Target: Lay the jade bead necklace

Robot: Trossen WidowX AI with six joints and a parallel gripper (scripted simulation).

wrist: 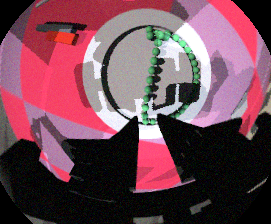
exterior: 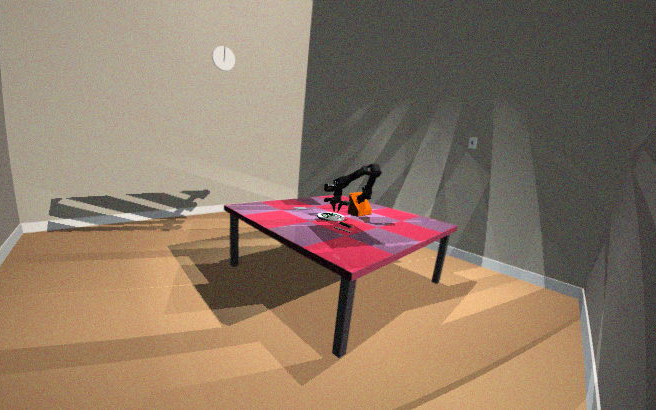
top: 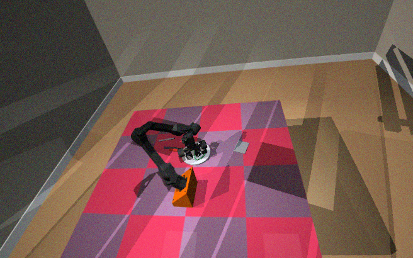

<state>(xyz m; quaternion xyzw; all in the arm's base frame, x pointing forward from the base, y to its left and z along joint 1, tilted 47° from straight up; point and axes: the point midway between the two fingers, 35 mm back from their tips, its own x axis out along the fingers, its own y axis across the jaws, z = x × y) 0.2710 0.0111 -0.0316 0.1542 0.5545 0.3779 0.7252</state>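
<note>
The white round bead board (top: 195, 162) (wrist: 202, 55) lies on the table under the gripper. In the wrist view its groove is a dark ring, bare along the left side. The jade bead necklace (wrist: 151, 80) lies on the board: one strand follows the groove's right side, the other runs nearly straight down across the middle. Beads are bunched at the top. My gripper (wrist: 147, 117) (exterior: 336, 210) is partly open, its fingertips at the board's near edge in the wrist view, around the lowest beads, with a gap between them. Whether the tips touch beads is unclear.
The orange block (top: 186, 195) (exterior: 358, 204) stands at the arm's base. A pale square (top: 242, 147) lies beyond the board to the right in the top view. A thin rod (top: 166, 139) and a dark grey and red object (wrist: 63, 37) lie on the board's other side.
</note>
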